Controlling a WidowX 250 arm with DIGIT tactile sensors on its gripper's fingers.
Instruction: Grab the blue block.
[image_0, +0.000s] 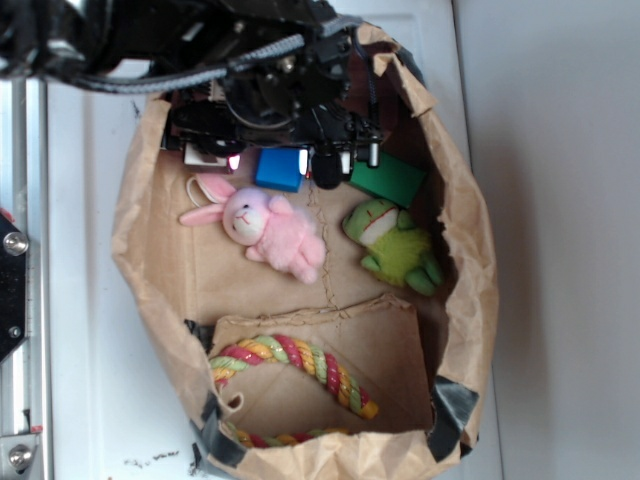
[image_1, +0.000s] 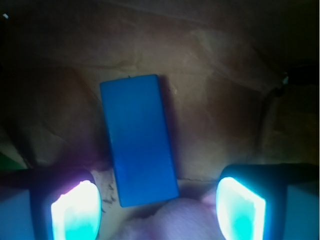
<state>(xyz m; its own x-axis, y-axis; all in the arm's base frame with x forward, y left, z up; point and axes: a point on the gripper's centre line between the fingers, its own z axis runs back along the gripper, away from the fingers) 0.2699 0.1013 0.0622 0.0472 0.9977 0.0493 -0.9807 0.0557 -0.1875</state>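
Observation:
The blue block (image_0: 277, 168) (image_1: 139, 139) lies flat on the cardboard floor of a brown paper-lined box (image_0: 150, 260), near its far wall. My gripper (image_0: 290, 160) (image_1: 157, 210) hovers over it, open, with nothing between its fingers. In the wrist view the two glowing pads (image_1: 75, 212) stand far apart at the bottom corners, and the block's near end lies between them, closer to the left one. A pink plush bunny (image_0: 265, 228) (image_1: 170, 222) lies just in front of the block.
A green block (image_0: 388, 180) rests to the right of the blue one. A green plush frog (image_0: 392, 245) lies beside the bunny. A coloured rope toy (image_0: 300, 365) sits on a raised cardboard flap at the near end. Paper walls ring the box.

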